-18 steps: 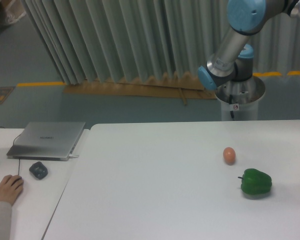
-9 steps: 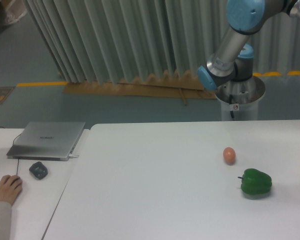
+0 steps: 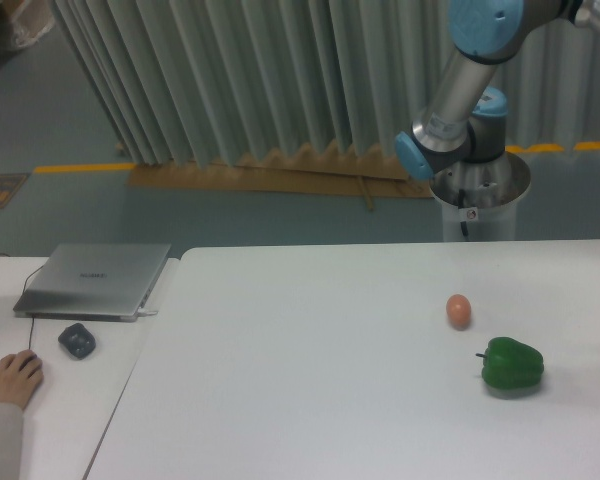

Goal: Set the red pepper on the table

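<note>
Two objects only are being shown on the large white desk (image 3: 310,380): an orange-brown egg (image 3: 459,310) and, just beside it toward the near right, a green pepper (image 3: 512,365). No red pepper is being seen anywhere in the camera view, and no gripper either; only the arm's elbow and upper links (image 3: 458,100) are being shown at the top right, above the silver pedestal (image 3: 480,205) behind the desk. Whether the gripper is apart, together, or clamped on the red pepper cannot be told, since it is being kept out of frame past the right or top edge.

Where the red pepper lies relative to the gripper is therefore not being shown. It is being judged, from the task alone, that the pepper is probably being carried outside the view, but this cannot be confirmed.

Several risks are being judged from this layout. If the pepper is being brought down near the right side, the egg and the green pepper are standing in the likely path, and either could be knocked and set rolling. A rounded, glossy pepper, if it is being let go above the surface instead of on it, could roll toward the desk's edge. At the left, a person's hand (image 3: 13,378) is resting by a mouse (image 3: 77,340) and a laptop (image 3: 95,280) on the narrower neighbouring desk (image 3: 100,360), well apart from the arm.
</note>
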